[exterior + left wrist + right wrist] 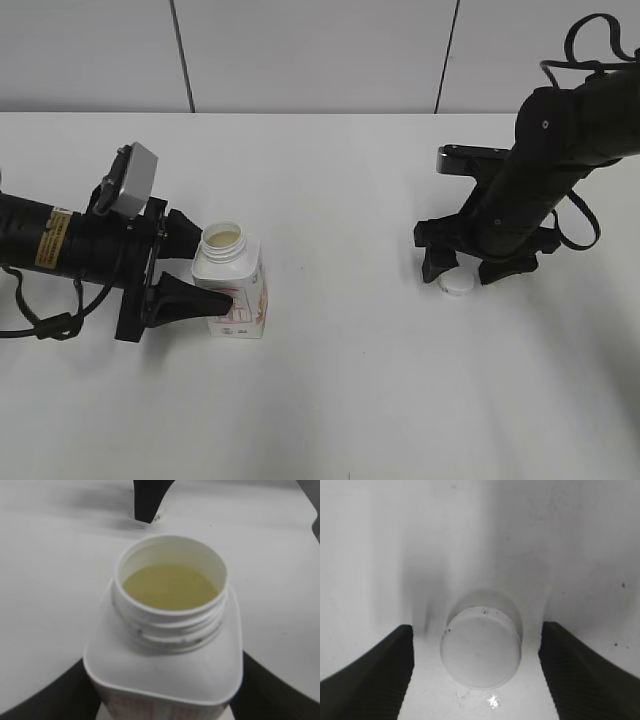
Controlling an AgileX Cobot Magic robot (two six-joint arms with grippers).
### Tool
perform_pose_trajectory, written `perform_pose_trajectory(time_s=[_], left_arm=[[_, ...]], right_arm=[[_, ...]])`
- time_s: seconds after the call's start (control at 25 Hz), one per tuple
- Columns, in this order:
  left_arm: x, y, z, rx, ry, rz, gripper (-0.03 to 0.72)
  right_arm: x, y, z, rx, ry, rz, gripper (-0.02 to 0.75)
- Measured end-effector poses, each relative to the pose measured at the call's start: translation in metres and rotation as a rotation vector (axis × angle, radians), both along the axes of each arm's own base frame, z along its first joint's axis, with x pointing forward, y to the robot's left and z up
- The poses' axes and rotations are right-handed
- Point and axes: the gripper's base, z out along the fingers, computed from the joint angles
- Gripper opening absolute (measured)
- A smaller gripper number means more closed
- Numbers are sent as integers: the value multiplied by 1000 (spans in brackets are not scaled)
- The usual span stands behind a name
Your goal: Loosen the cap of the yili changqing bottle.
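Two grippers: exterior, left gripper (200, 272) opens around the light, squeezable yili changqing bottle (233, 285) low on its body, desk (330, 400) at 9 o'clock; left wrist, neck open, liquid visible; right wrist, right gripper (477, 672) spread around the small, ribbed cap (481, 652), apart.

On the table (330, 400), the yili changqing bottle (232, 290) stands upright at about nine o'clock, between the fingers of the left gripper (190, 270), which reaches in from farther left. The cap (456, 284) lies well apart at about three o'clock, flat on the table between the spread fingers of the right gripper (465, 272), apparently touching neither.
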Motion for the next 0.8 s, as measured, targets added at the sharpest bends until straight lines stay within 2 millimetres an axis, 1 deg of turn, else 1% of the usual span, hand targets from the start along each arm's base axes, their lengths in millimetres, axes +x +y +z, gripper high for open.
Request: perform_pose_trajectory(time_s=[0.12,0.32,0.6,0.8], left_arm=[[1,3,0,-1,16,20,511],[4,16,0,1,27,61,528],[10,49,10,7,6,148,528],[13,77,11,5,5,237,528]], right_arm=[[-1,0,1,-1,7,2,611],[-3,0,5,-1,27,10,594],[-3,0,22,9,-16,21,589],[-3,0,30,12,-37,33,589]])
